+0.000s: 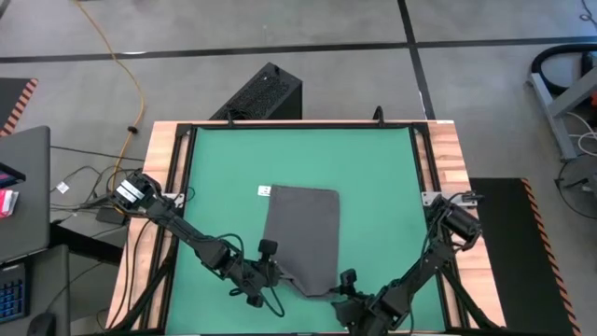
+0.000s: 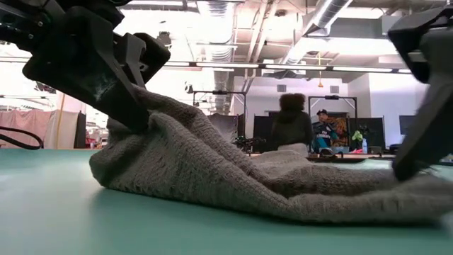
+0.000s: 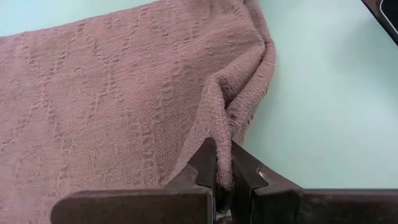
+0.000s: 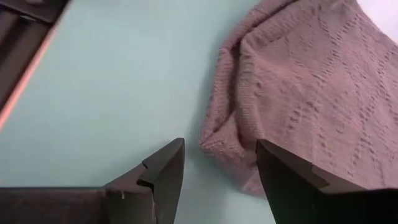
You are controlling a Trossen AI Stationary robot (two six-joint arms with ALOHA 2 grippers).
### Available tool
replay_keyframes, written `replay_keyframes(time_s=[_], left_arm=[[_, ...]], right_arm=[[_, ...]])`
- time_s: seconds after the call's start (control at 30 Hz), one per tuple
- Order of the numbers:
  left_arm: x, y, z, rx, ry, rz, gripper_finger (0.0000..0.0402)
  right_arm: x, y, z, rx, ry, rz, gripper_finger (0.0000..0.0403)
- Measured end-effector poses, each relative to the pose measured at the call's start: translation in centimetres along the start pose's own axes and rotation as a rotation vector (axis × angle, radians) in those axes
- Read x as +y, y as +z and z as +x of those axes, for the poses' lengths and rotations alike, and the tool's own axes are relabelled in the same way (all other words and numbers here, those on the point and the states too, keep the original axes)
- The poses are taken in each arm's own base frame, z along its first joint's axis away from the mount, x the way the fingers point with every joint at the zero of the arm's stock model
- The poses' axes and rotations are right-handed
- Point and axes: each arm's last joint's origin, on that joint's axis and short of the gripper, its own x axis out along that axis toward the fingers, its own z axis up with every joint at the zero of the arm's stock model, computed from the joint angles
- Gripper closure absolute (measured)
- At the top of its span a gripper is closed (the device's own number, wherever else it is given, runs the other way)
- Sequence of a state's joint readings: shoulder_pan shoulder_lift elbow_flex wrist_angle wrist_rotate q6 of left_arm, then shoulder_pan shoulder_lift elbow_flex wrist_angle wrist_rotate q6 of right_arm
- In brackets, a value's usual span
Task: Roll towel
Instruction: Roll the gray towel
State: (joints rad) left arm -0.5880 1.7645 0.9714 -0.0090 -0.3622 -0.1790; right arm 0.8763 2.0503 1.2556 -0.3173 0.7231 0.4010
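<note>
The towel (image 1: 303,238) is soft knitted cloth, dark grey, with a raised diamond pattern and a rough, nubbly, matt face up close. A small white label (image 1: 264,191) sits at its edge. The tabletop (image 1: 373,168) is smooth matt green, framed by pale, lightly sheened wood (image 1: 448,159) with dark rails. The left gripper (image 3: 222,171) and the right gripper (image 4: 217,168) show hard, dark, smooth fingers with a dull sheen.
</note>
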Motion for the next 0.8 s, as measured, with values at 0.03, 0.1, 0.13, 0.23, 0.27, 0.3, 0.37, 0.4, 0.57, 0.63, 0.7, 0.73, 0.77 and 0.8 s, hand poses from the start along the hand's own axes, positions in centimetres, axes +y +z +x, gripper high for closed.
replay_keyframes(time_s=[0.03,0.1,0.13,0.23,0.27,0.3,0.37,0.4,0.57,0.63,0.7,0.73,0.77,0.8], left_arm=[[0.0,0.0,0.0,0.0,0.0,-0.001,0.0401],[0.0,0.0,0.0,0.0,0.0,-0.001,0.0401],[0.0,0.0,0.0,0.0,0.0,-0.003,0.0401],[-0.1,0.0,0.0,0.002,-0.001,-0.007,0.0401],[-0.1,0.0,0.0,0.002,-0.003,-0.006,0.0401],[-0.2,-0.1,-0.1,0.001,-0.004,-0.005,0.0401],[-0.2,-0.1,-0.1,0.001,-0.005,-0.003,0.0401],[-0.2,-0.1,-0.1,0.001,-0.005,0.001,0.0401],[-0.3,-0.1,-0.1,0.0,-0.006,0.001,0.0401],[-0.3,0.0,-0.1,0.0,-0.006,0.001,0.0401],[-0.3,0.0,-0.1,-0.001,-0.006,0.0,0.0401],[-0.3,0.0,-0.1,-0.001,-0.006,0.0,0.0401],[-0.3,0.0,-0.1,-0.001,-0.007,-0.002,0.0401],[-0.3,0.0,-0.1,-0.001,-0.007,-0.01,0.0401]], right_arm=[[-0.1,-0.1,0.2,0.006,-0.006,0.002,0.0181],[-0.3,-0.1,0.6,0.008,-0.026,0.001,0.0181],[-0.3,-0.1,0.6,0.011,-0.029,-0.011,0.0181],[-0.3,-0.3,0.8,0.014,-0.051,-0.011,0.0181],[-0.3,-0.2,0.8,0.007,-0.049,0.001,0.0181],[-0.3,-0.1,0.8,0.0,-0.049,0.009,0.0181],[-0.3,-0.2,0.8,-0.008,-0.069,0.01,0.0181],[-0.4,-0.2,0.9,-0.004,-0.078,0.004,0.0181],[-1.1,-0.4,1.3,0.036,-0.106,0.028,0.0182],[-1.3,-0.3,1.5,0.034,-0.105,0.044,0.0188],[-1.3,-0.2,1.5,0.027,-0.1,0.054,0.02],[-1.3,-0.2,1.5,0.023,-0.099,0.056,0.0209],[-1.2,-0.2,1.5,0.023,-0.099,0.056,0.0221],[-1.2,-0.2,1.5,0.023,-0.099,0.057,0.0234]])
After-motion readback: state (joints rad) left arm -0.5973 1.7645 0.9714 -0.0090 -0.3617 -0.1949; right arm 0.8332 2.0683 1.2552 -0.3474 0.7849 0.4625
